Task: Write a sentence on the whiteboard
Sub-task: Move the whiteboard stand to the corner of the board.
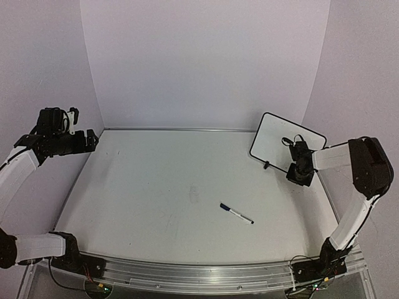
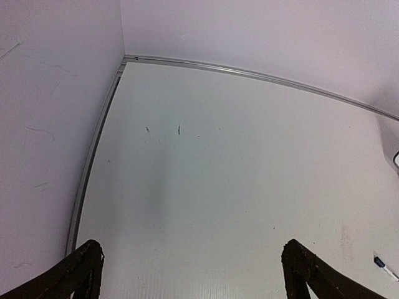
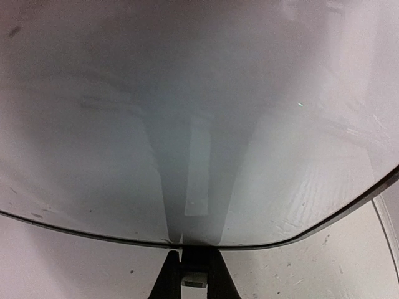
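The whiteboard (image 1: 283, 138) stands tilted at the back right of the table, white with a thin black frame and a small black foot (image 1: 266, 166). Its face fills the right wrist view (image 3: 187, 112) and is blank; the sentence is not in view. My right gripper (image 1: 300, 167) (image 3: 193, 261) is shut on the whiteboard's lower frame edge, near its right end. My left gripper (image 1: 84, 138) (image 2: 193, 271) hangs raised at the far left, wide open, with nothing between its fingers (image 2: 87, 268).
A slim white marker with a dark cap (image 1: 236, 213) lies flat on the table right of centre, also seen at the right edge of the left wrist view as the marker (image 2: 386, 269). White walls enclose the table (image 1: 156, 187) on three sides.
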`<state>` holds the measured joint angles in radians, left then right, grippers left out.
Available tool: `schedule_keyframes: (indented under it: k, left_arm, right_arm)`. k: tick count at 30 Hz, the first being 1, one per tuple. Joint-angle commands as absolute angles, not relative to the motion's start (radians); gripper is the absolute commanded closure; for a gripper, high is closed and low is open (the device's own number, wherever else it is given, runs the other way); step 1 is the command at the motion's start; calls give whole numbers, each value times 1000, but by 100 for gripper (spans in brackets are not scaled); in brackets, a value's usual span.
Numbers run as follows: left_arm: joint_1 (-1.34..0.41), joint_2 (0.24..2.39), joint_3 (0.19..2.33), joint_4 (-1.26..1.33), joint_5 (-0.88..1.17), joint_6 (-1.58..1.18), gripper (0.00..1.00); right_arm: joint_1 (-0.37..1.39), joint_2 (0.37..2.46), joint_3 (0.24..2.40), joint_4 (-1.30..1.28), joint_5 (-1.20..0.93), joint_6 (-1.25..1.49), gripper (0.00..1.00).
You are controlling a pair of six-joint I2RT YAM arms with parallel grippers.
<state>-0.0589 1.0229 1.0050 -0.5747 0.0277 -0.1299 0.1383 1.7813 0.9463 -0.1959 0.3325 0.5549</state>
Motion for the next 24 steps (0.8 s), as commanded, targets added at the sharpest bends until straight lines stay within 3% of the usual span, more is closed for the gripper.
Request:
schedule_keyframes:
  k: [1, 24]
  left_arm:
    - [-57, 1033, 998, -545, 43, -127, 1]
    - [-57, 1047, 996, -541, 52, -130, 1]
  right_arm:
    - [185, 1724, 950, -144, 272, 500, 100]
    - [561, 1782, 1033, -44, 123, 313, 100]
